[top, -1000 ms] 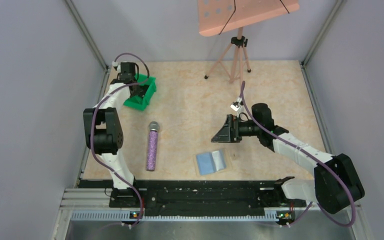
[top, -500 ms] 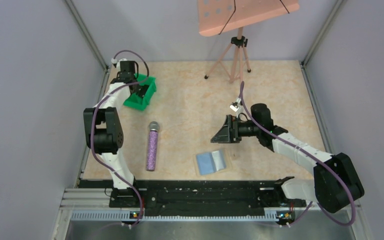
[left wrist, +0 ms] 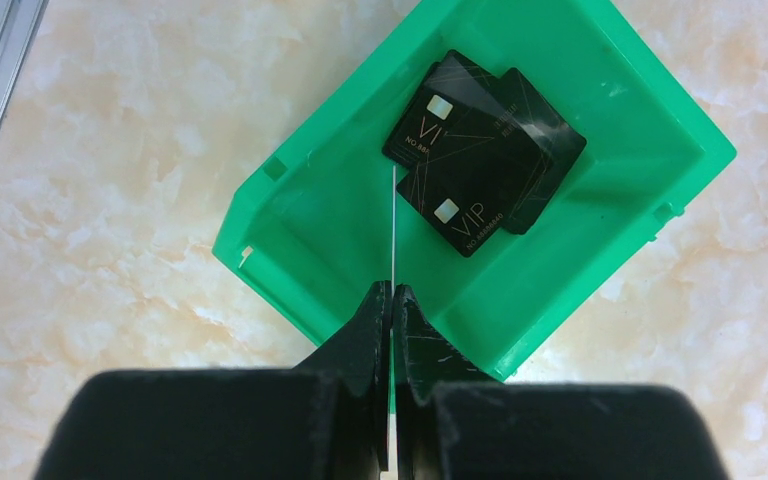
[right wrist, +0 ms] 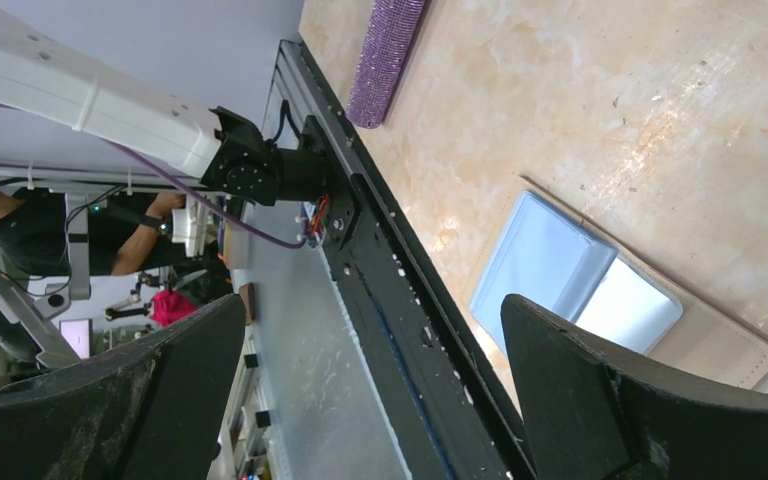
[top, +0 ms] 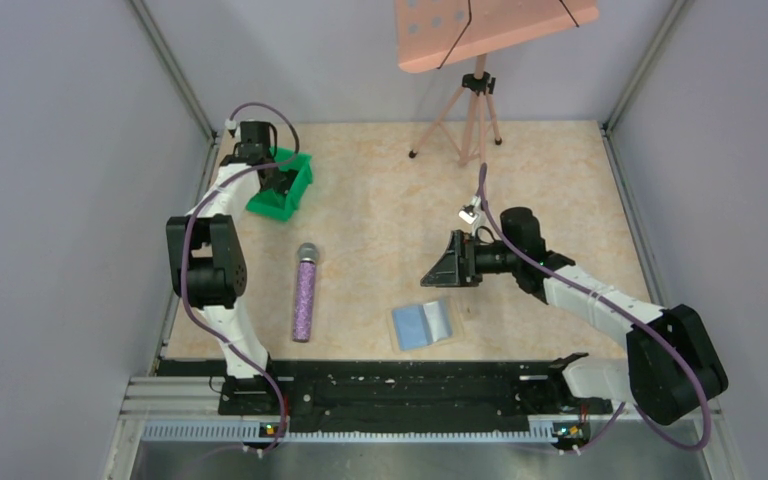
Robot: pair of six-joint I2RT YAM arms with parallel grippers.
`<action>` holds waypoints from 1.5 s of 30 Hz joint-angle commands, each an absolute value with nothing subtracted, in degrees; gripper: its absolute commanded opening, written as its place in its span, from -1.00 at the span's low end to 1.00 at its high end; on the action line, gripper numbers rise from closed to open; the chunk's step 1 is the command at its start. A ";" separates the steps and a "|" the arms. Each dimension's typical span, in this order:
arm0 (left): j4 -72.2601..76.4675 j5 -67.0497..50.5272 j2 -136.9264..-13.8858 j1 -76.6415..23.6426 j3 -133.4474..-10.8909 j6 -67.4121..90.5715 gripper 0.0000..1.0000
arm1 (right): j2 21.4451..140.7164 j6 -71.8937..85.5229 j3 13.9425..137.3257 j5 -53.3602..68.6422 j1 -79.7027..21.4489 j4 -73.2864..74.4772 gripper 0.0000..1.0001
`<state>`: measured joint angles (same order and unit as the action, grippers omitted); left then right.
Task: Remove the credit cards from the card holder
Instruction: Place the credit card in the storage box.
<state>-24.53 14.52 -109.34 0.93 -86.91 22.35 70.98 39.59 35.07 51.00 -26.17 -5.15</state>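
Note:
The card holder (top: 422,323) lies open on the table near the front edge, its light blue and grey panels up; it also shows in the right wrist view (right wrist: 580,290). The green bin (top: 282,185) at the far left holds black VIP cards (left wrist: 480,150) lying overlapped. My left gripper (left wrist: 393,292) hovers over the bin (left wrist: 340,210), shut on a thin card (left wrist: 393,220) seen edge-on as a pale line. In the top view the left gripper (top: 276,180) is above the bin. My right gripper (top: 442,265) is open and empty, held above the table just behind the card holder; its jaws stand wide apart (right wrist: 370,310).
A purple microphone (top: 305,292) lies left of the card holder, also in the right wrist view (right wrist: 388,50). A pink music stand on a tripod (top: 475,100) stands at the back. The black base rail (top: 400,385) runs along the near edge.
Both arms have shifted only slightly. The left gripper stays shut on the card over the bin; the right gripper stays open.

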 commanded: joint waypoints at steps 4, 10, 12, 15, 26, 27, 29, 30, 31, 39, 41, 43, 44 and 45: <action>-24.20 13.52 -108.28 0.97 -89.64 22.32 -1.00 | 70.68 39.16 37.88 51.00 -27.25 -7.56 0.97; -22.01 14.33 -109.77 1.06 -90.32 21.49 -1.00 | 70.66 39.04 38.14 50.98 -27.25 -7.56 0.97; -21.33 15.10 -110.25 1.13 -90.47 21.28 -1.00 | 70.76 39.04 38.34 50.98 -27.25 -7.43 0.97; -21.66 16.01 -111.43 1.14 -91.32 20.97 -1.00 | 71.01 38.76 38.70 51.06 -27.25 -7.09 0.98; -16.99 18.59 -109.94 1.19 -90.38 18.98 -1.00 | 70.39 37.86 39.38 50.84 -27.27 -5.10 0.98; -16.11 17.63 -109.40 1.14 -89.95 18.97 -1.00 | 70.28 37.86 39.30 50.74 -27.25 -5.02 0.98; -14.47 15.69 -108.43 1.16 -89.19 18.98 -1.00 | 70.14 37.97 39.20 50.52 -27.25 -5.01 0.98; -13.75 14.85 -107.92 1.13 -88.76 18.98 -1.00 | 70.14 38.05 39.20 50.49 -27.26 -5.09 0.97; -12.97 14.16 -107.54 1.15 -88.39 18.98 -1.00 | 70.18 38.12 39.20 50.53 -27.27 -5.16 0.97; -7.80 9.49 -108.48 1.28 -87.18 19.81 -1.00 | 70.67 38.35 39.11 50.39 -27.47 -5.73 0.98; -6.20 8.10 -109.06 1.49 -86.75 20.13 -1.00 | 70.79 38.42 39.03 50.42 -27.55 -6.11 0.97; -4.95 6.84 -109.63 1.78 -86.31 20.58 -1.00 | 70.89 38.47 38.96 50.44 -27.60 -6.33 0.98; -4.33 6.07 -109.93 2.04 -86.08 20.71 -1.00 | 70.91 38.35 38.94 50.42 -27.60 -6.33 0.97; -3.79 5.43 -110.07 2.22 -85.79 20.85 -1.00 | 70.99 38.23 38.94 50.40 -27.60 -6.33 0.97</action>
